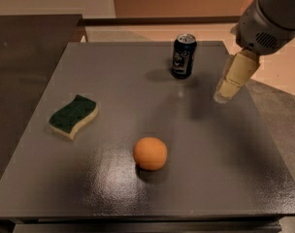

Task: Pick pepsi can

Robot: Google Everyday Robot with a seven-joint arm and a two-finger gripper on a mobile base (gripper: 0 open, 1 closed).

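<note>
The pepsi can [183, 55] stands upright near the far edge of the grey table [113, 81], dark navy with a silver top. My gripper [232, 81] hangs from the grey arm at the upper right, its pale fingers pointing down over the table's right side. It is to the right of the can and a little nearer the camera, apart from it.
An orange [150, 153] lies in the middle front of the table. A green and yellow sponge [73, 115] lies at the left. A dark counter [26, 42] stands to the left, and tan floor lies beyond the far edge.
</note>
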